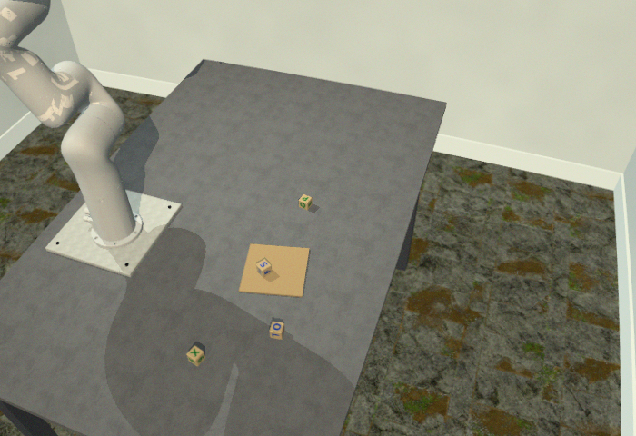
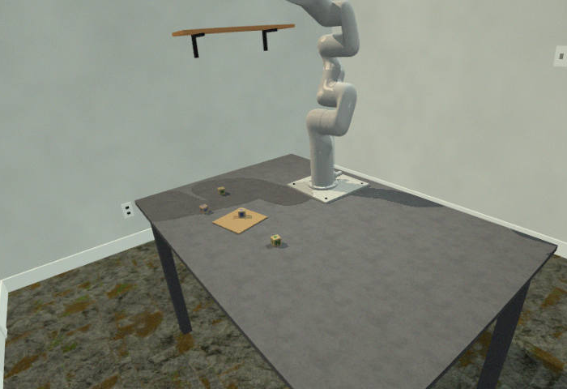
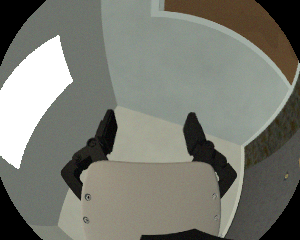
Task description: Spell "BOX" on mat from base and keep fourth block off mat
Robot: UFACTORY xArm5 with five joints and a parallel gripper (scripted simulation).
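A tan square mat [image 1: 290, 280] [image 2: 229, 224] lies flat on the grey table. A block with a blue S [image 1: 263, 266] [image 2: 240, 212] stands on the mat's left part. A block with a blue O [image 1: 276, 329] [image 2: 203, 207] lies off the mat, near its front edge. A block with a green X [image 1: 195, 354] [image 2: 220, 190] lies further off, in the arm's shadow. A block with a green letter too small to read [image 1: 304, 201] [image 2: 275, 240] lies off the mat on the far side. My gripper [image 3: 151, 119] is open and empty, raised high and facing the walls; it is outside the top and exterior views.
The arm's base plate [image 1: 66, 242] [image 2: 343, 190] is bolted to the table [image 1: 288, 128] [image 2: 385, 275] left of the mat. The table's right edge runs well away from the O block. A wall shelf [image 2: 233, 30] hangs high behind the table.
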